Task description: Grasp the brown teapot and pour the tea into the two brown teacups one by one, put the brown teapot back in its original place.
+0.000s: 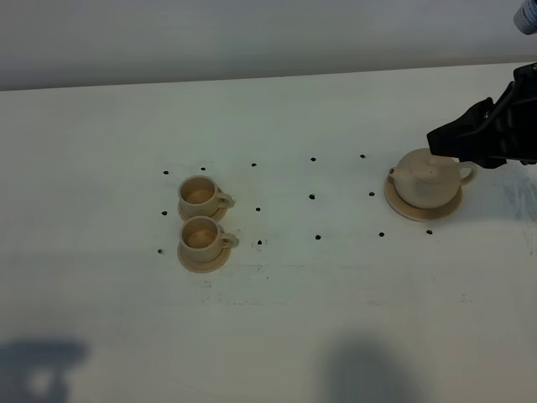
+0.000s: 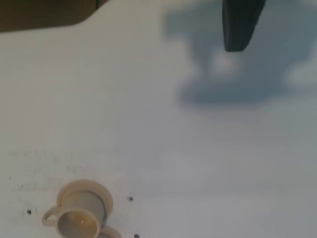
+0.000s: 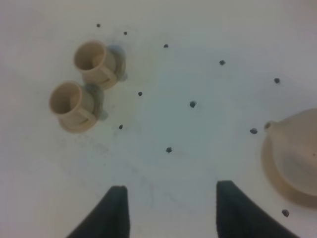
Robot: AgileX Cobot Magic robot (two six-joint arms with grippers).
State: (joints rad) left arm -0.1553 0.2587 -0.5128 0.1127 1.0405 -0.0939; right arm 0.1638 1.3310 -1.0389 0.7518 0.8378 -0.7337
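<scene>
Brown teapot (image 1: 426, 180) sits on its disc (image 1: 403, 208), right end effector (image 3: 172, 188) spread open nearby; left end effector's (image 2: 240, 25) state unclear.

No readable text, labels, numbers or signs anywhere.

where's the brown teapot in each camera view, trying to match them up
exterior high: the brown teapot sits at the right on its wide saucer.
left wrist: not in view.
right wrist: only part of the teapot shows, cut by the frame edge.
shared landmark: the two brown teacups, side by side in the right wrist view; the left wrist view shows one whole.
</scene>
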